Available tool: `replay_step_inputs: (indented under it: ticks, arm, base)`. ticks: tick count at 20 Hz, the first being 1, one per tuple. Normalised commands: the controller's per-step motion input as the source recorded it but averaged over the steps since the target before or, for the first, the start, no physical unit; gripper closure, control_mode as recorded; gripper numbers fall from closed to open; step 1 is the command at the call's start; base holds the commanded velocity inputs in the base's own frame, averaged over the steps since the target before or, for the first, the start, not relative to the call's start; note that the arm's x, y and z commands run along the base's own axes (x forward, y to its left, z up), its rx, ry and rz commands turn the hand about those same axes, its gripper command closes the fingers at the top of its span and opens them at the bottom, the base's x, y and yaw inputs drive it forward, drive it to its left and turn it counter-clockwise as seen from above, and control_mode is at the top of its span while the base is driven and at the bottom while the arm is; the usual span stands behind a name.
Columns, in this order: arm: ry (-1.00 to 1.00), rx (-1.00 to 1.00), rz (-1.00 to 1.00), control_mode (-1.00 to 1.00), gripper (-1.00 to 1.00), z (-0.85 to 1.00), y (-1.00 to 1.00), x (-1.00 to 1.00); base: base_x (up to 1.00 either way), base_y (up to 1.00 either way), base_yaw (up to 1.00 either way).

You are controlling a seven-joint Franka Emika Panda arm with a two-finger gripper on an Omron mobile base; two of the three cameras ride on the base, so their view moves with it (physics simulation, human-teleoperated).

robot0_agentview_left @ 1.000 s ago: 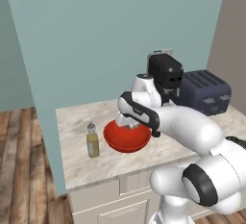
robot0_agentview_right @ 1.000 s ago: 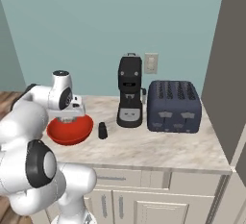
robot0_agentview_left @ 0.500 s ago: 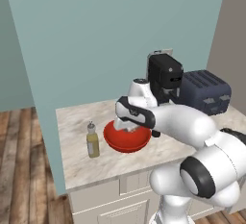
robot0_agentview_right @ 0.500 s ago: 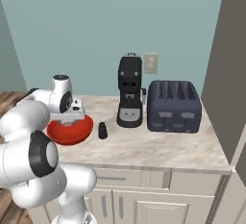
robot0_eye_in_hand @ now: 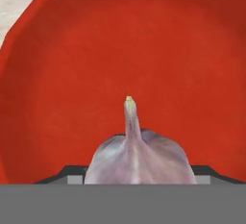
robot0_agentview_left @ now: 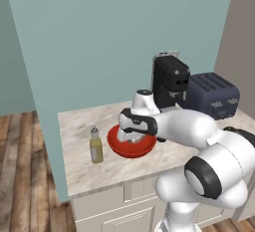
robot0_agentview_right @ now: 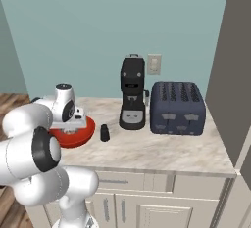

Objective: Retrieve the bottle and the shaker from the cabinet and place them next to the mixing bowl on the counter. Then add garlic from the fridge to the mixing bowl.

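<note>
Now over the mixing bowl (robot0_eye_in_hand: 57, 74).
Garlic (robot0_eye_in_hand: 137, 158) sits clamped in my pincer (robot0_agentview_left: 133, 137), tip outward; my hand points down into the bowl.

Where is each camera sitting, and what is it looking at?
Left base view: behind the arm's left, facing the beige marbled counter; the white arm rises lower right.
Right base view: behind its right, same counter; arm lower left.
Hand view: on the hand, looking down past the whitish-pink garlic bulb.
All share the round red bowl.
</note>
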Motion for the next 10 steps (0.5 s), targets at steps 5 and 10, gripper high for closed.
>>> replay_step_inputs:
  ticks: [5, 10]
  arm:
    - [0.00, 0.00, 0.00, -1.00, 1.00, -0.29, 0.07, 0.00]
    - [0.00, 0.00, 0.00, -1.00, 1.00, -0.11, 0.07, 0.00]
  base:
    - [0.00, 0.00, 0.00]
    - [0.00, 0.00, 0.00]
